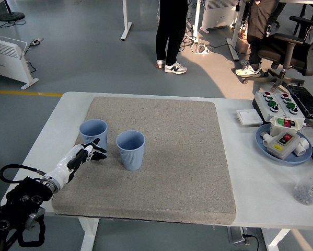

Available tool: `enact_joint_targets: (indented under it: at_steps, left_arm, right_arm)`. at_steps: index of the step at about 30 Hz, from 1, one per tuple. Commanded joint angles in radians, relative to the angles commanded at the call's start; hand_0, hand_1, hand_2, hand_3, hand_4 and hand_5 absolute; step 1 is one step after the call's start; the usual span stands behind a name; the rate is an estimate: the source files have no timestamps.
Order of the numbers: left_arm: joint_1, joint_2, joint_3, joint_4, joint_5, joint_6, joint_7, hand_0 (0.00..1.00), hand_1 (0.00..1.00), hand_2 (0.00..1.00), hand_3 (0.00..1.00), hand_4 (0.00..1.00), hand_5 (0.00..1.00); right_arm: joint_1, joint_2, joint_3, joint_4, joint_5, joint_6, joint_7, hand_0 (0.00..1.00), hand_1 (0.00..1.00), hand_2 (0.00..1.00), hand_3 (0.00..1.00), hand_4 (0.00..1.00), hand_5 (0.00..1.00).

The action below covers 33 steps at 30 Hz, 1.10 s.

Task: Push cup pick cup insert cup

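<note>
Left hand (86, 155) reaches in over grey mat (161, 157), fingers loosely spread, gripping nothing; fingertips at base of left blue cup (93, 134), contact seems likely but hard to confirm. Second blue cup (130, 149) stands upright just beside, both on mat's left half.

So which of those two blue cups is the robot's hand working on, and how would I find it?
Start at the big grey felt mat covering the white table. Near its left edge stand two light blue ribbed plastic cups; the one you want is the left cup, farther back than the right cup. It alone has the robot's black-and-white left hand at its near side.
</note>
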Motion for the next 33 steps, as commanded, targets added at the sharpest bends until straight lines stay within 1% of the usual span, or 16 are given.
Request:
enact_joint_targets:
  at_steps: [4,7,10,21,30,33]
  left_arm:
    - [-0.019,0.001,0.027,0.033,-0.027,0.006,-0.013,0.727,0.613,0.519,0.497,0.668,0.998]
    - [-0.029,0.000,0.043,0.046,-0.039,0.010,-0.020,0.727,0.613,0.519,0.497,0.668,0.998]
    - [-0.047,-0.007,0.068,0.070,-0.061,0.017,-0.031,0.727,0.611,0.516,0.492,0.665,0.998]
    - [-0.094,-0.022,0.109,0.123,-0.118,0.030,-0.056,0.727,0.607,0.511,0.487,0.657,0.998]
    - [-0.140,-0.035,0.162,0.184,-0.182,0.033,-0.073,0.726,0.605,0.508,0.484,0.653,0.998]
    - [-0.149,-0.038,0.170,0.194,-0.193,0.034,-0.076,0.730,0.604,0.506,0.482,0.648,0.998]
  right_arm:
    - [-0.003,0.000,-0.003,0.000,-0.007,0.003,-0.001,0.528,0.546,0.517,0.659,0.326,0.998]
    - [-0.004,0.000,-0.004,0.000,-0.011,0.002,-0.002,0.528,0.546,0.517,0.659,0.326,0.998]
    - [-0.004,0.000,-0.001,0.000,-0.024,0.004,-0.002,0.528,0.546,0.517,0.659,0.325,0.998]
    - [-0.005,0.001,0.004,0.000,-0.049,0.007,-0.003,0.528,0.546,0.518,0.659,0.320,0.998]
    - [0.006,0.001,-0.011,0.000,-0.044,0.012,-0.002,0.528,0.546,0.519,0.659,0.316,0.998]
    - [0.008,0.001,-0.013,0.000,-0.044,0.013,-0.002,0.528,0.546,0.519,0.659,0.314,0.998]
